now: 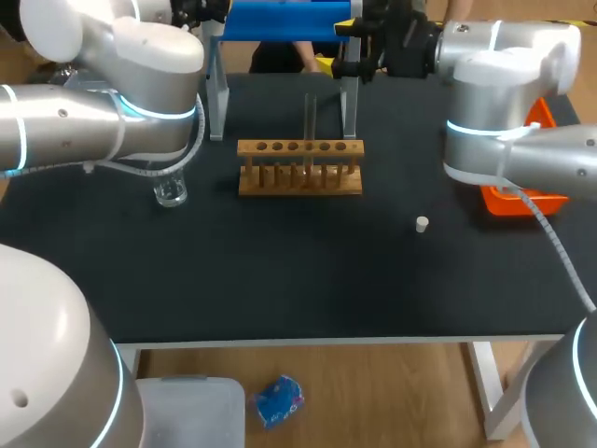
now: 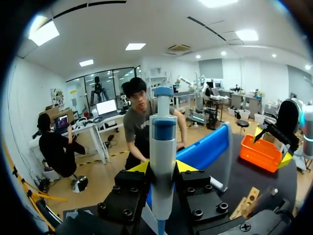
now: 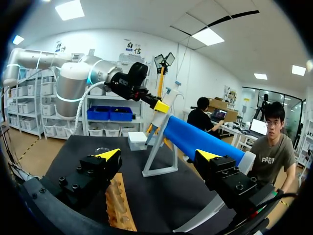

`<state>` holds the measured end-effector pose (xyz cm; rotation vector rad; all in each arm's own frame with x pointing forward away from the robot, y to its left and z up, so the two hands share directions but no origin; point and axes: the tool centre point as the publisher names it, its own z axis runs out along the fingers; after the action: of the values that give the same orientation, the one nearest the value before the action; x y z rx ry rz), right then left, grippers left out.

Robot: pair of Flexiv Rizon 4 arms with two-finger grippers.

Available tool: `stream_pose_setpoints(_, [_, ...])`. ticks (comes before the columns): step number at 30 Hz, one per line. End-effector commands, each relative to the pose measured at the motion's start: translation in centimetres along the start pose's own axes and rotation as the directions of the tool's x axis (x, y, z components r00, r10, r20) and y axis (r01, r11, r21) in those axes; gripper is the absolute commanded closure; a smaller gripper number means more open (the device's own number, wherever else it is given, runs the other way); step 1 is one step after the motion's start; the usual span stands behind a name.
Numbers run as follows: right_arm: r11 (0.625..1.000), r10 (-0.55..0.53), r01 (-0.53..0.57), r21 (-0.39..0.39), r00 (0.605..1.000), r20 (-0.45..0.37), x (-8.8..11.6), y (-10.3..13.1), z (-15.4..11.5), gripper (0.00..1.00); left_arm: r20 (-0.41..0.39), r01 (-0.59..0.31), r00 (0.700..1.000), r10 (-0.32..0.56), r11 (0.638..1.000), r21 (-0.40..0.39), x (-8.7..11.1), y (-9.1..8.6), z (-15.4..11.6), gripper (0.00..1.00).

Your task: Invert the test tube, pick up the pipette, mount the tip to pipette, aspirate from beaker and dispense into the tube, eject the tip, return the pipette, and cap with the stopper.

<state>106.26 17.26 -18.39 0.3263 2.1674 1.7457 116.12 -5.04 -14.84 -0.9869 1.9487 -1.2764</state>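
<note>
A grey-white pipette [image 2: 163, 147] with a blue top stands upright between the yellow-tipped fingers of my left gripper [image 2: 163, 169], which is shut on it. The same pipette [image 3: 160, 108] hangs just above the blue stand [image 3: 200, 139] in the right wrist view. My right gripper [image 3: 159, 156] is open and empty, at the stand's right end [image 1: 359, 47]. A clear test tube [image 1: 310, 119] stands upright in the wooden rack [image 1: 298, 168]. The glass beaker [image 1: 170, 191] sits left of the rack. A small white stopper [image 1: 422, 223] lies on the mat to the right.
An orange tray [image 1: 522, 198] sits at the table's right edge, partly under my right arm. The blue stand [image 1: 280, 21] spans the back edge on grey legs. The black mat [image 1: 280, 271] covers the table in front of the rack.
</note>
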Motion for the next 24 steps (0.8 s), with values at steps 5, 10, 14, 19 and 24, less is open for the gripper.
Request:
stream_pose_setpoints(5, [1.0,0.0,0.0,0.002,1.0,-0.001,0.0,0.0,-0.1,0.0,0.03,0.02,0.999,-0.02,1.0,-0.002,0.1,0.2,0.4,1.0])
stream_pose_setpoints(10, [1.0,0.0,0.0,0.002,1.0,-0.001,0.0,0.0,-0.1,0.0,0.082,0.073,0.994,-0.073,0.997,0.004,0.1,0.9,0.6,1.0])
stream_pose_setpoints(14, [1.0,0.0,0.0,0.002,1.0,-0.001,0.0,0.0,-0.1,0.0,0.128,0.113,0.985,-0.113,0.994,0.004,0.3,1.3,1.2,1.0])
stream_pose_setpoints(19, [1.0,0.0,0.0,0.002,1.0,-0.001,0.0,0.0,-0.1,0.0,0.186,0.147,0.972,-0.146,0.989,0.012,0.4,1.6,1.6,1.0])
stream_pose_setpoints(24, [1.0,0.0,0.0,0.002,1.0,-0.001,0.0,0.0,-0.1,0.0,0.224,0.165,0.961,-0.164,0.986,0.017,0.5,1.9,1.6,1.0])
